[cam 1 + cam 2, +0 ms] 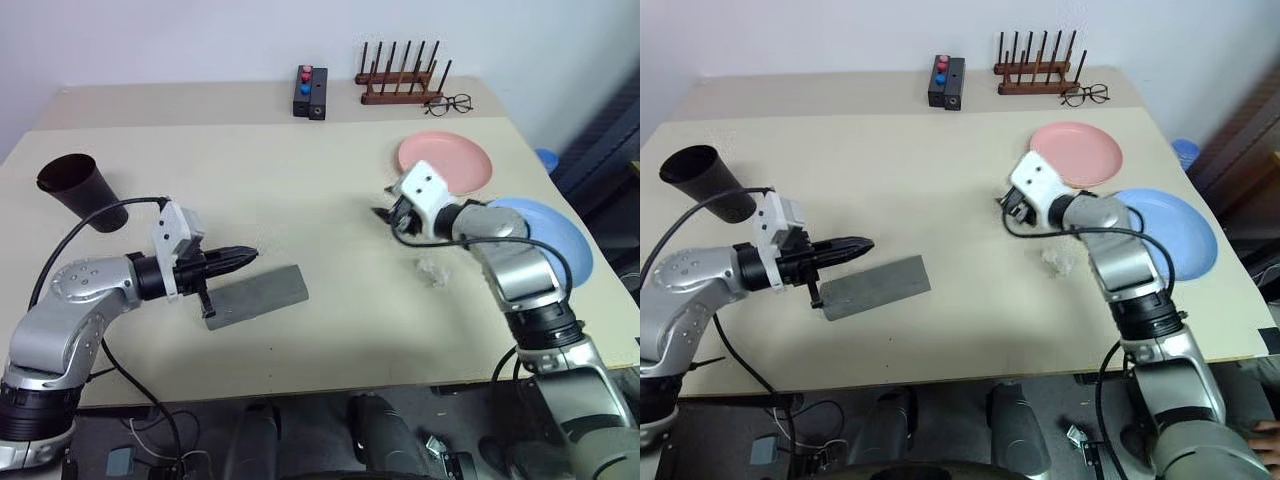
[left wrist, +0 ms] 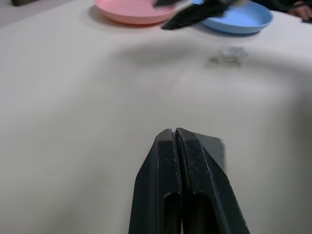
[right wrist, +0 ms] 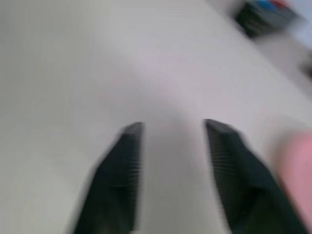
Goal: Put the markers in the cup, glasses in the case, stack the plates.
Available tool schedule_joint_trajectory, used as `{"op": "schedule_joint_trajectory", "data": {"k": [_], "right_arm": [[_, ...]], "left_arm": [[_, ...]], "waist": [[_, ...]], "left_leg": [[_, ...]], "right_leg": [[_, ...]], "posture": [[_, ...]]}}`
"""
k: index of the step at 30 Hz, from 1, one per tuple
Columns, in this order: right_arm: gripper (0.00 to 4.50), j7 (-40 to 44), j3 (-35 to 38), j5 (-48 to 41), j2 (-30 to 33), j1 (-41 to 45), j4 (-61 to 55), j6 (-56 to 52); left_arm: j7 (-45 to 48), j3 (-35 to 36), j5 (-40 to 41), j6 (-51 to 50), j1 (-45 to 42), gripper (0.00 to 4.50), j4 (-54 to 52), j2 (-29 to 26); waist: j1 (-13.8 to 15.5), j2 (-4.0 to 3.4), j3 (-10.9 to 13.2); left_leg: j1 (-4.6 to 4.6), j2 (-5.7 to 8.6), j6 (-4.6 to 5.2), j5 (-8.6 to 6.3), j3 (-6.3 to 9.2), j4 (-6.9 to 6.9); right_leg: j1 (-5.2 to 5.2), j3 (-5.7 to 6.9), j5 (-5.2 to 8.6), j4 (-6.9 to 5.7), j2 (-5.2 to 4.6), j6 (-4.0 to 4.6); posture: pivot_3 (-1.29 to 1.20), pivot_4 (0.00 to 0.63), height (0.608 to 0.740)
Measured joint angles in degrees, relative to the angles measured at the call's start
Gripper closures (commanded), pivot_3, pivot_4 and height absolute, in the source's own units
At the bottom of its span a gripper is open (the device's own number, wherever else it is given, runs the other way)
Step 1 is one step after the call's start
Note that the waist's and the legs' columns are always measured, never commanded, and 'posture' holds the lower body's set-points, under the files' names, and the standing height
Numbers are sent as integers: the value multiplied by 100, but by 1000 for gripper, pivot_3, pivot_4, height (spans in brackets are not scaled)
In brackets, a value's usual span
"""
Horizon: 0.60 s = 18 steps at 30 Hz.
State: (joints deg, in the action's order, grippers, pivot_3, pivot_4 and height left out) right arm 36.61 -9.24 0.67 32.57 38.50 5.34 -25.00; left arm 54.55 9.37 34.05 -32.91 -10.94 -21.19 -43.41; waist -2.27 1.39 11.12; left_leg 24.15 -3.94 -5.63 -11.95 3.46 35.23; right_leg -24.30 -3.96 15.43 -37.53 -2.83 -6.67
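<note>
Left gripper [image 1: 246,254] hangs over the desk [image 1: 300,200] with its jaws pressed tight together, nothing between them, and the grey case [image 1: 257,295] lies lid down just beneath and beside its tips. Well behind that arm, the black cup [image 1: 82,190] stands near the desk's edge. Over on the other side, the right gripper [image 3: 170,129] shows its jaws spread apart and empty above bare desk. The pink plate [image 1: 446,163] sits just beyond it, and the blue plate [image 1: 1170,232] lies to the right of the pink one, unstacked, partly covered by the right arm.
</note>
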Motion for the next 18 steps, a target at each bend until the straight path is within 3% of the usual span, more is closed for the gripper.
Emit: {"op": "schedule_joint_trajectory", "data": {"k": [10,18], "right_arm": [[1750,-1048,-734,1590,153,1282,3463,2032],[1750,-1718,-956,2158,-95,2048,5613,3007]], "left_arm": [[-246,-111,396,-29,161,4500,-358,630],[-414,-317,423,-37,241,4500,-549,765]], "waist": [[-42,-2,1],[-51,-3,1]], "left_leg": [[-3,1,0,0,-2,0],[-4,1,0,1,-2,-3]], "right_leg": [[0,-4,-1,0,0,-1],[0,-5,-2,0,0,-1]], "posture": [[0,150,740],[0,150,740]]}}
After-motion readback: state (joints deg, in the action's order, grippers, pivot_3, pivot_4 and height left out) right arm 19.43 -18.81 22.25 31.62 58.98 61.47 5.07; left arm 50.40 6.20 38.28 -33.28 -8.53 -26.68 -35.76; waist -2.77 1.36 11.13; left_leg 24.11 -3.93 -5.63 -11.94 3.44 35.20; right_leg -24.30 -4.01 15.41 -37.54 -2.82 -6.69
